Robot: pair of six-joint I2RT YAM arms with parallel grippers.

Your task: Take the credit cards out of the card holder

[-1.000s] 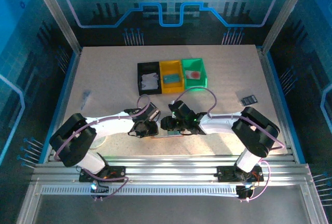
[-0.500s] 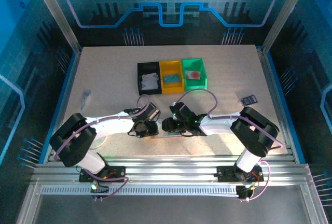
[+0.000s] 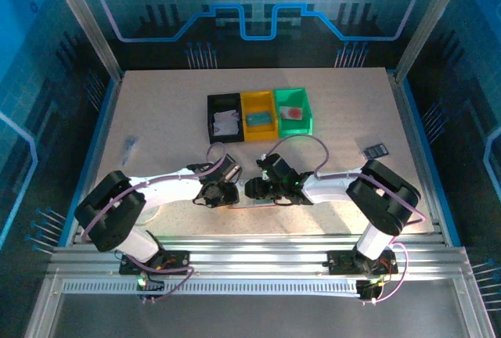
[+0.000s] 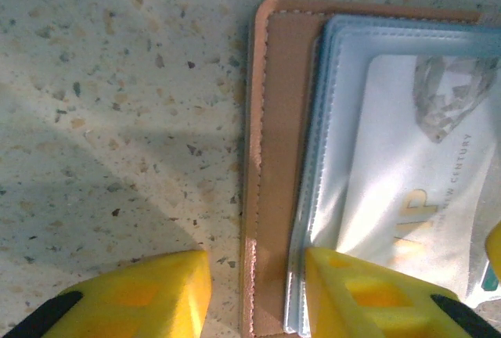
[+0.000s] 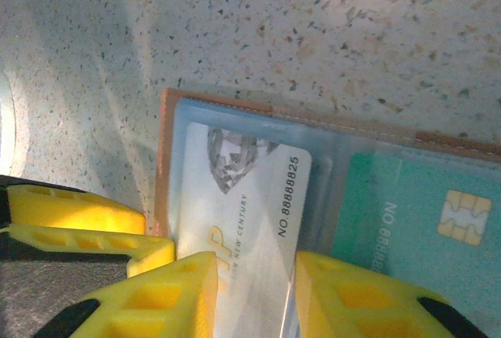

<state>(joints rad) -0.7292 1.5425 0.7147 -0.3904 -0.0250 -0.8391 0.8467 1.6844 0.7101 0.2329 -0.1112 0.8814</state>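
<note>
Wallet in progress: the pinkish-tan card holder (image 4: 270, 158) lies open and flat on the speckled table (image 4: 117, 80), low centre in the top view, with stitched edges and pale blue clear pockets. A pale card (image 5: 235, 213) reads "VIP", "NEW CENTURY" and "NO.88888825"; a teal card (image 5: 407, 221) shows a chip. The left gripper (image 4: 254, 295) stands narrowly parted astride the holder's edge. The right gripper (image 5: 254, 295) flanks the pale card; whether it clamps cannot be told. Both arms have barely shifted in 1 second.
</note>
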